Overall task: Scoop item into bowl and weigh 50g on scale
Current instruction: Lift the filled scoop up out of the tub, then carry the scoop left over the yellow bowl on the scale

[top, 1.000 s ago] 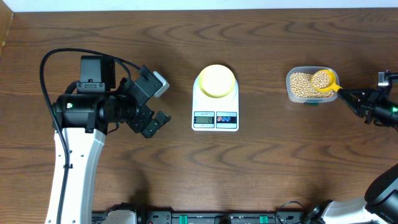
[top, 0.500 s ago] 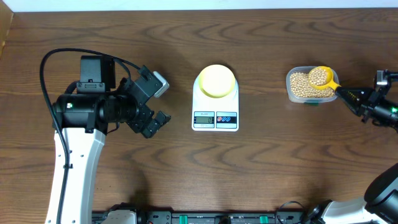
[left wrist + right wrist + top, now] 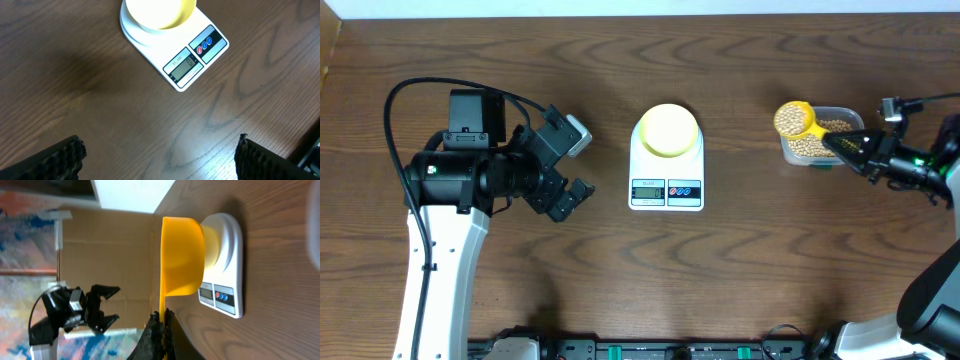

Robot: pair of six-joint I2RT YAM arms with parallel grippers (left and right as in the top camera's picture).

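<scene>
The pale-yellow bowl [image 3: 667, 130] sits on the white scale [image 3: 666, 190] at the table's middle; both also show in the left wrist view, bowl [image 3: 160, 12] and scale [image 3: 192, 62]. My right gripper [image 3: 848, 148] is shut on the handle of a bright yellow scoop [image 3: 794, 119] heaped with beans, held over the left edge of the clear tub [image 3: 840, 118]. More beans [image 3: 812, 145] lie in the tub. In the right wrist view the scoop [image 3: 182, 255] hangs before the scale [image 3: 227, 280]. My left gripper [image 3: 570, 185] is open and empty, left of the scale.
The table's far edge runs along the top of the overhead view. The left arm's base [image 3: 450, 240] stands at the left. A cardboard wall [image 3: 115, 250] shows beyond the table in the right wrist view.
My right gripper has lifted the bean-filled scoop out of the tub and moved it left, toward the scale. The left arm has not moved.
</scene>
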